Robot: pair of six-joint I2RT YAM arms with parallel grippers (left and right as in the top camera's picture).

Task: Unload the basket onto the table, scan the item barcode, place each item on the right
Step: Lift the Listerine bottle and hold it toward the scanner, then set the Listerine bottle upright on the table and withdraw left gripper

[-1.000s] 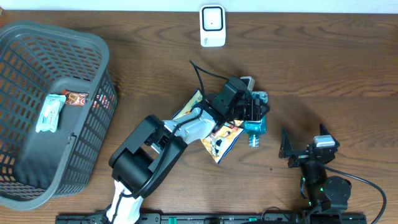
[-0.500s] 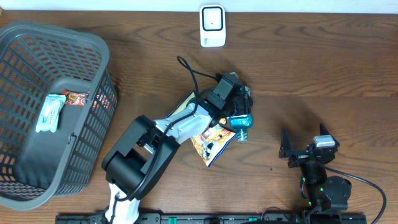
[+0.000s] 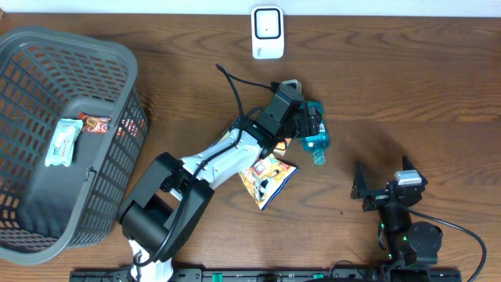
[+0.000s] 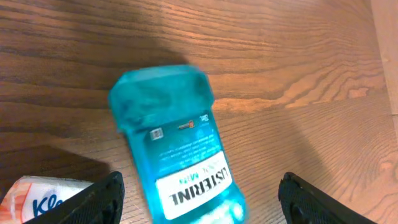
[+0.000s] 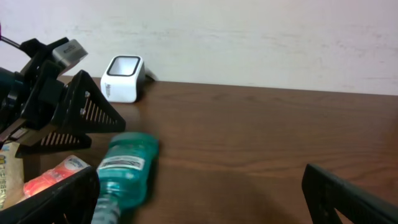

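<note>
A teal mouthwash bottle [image 3: 316, 141] with a white label lies on the wooden table, right of centre. My left gripper [image 3: 312, 124] is just over its far end. In the left wrist view the bottle [image 4: 177, 149] sits between wide-apart fingers [image 4: 102, 199], with a clear gap on the right side, so the gripper is open. The white barcode scanner [image 3: 267, 32] stands at the table's far edge. My right gripper [image 3: 380, 188] rests open near the front right, empty; its view shows the bottle [image 5: 124, 171] to the left and the scanner [image 5: 123, 78] behind.
A grey mesh basket [image 3: 117, 70] at the left holds a few packets. A yellow snack bag [image 3: 268, 178] lies under the left arm. A tissue pack [image 4: 43, 196] sits beside the bottle. The wall runs along the far edge.
The left arm moved up a little and toward the far side. Its jaws have widened and the bottle now lies loose between them. The right arm has not moved.
</note>
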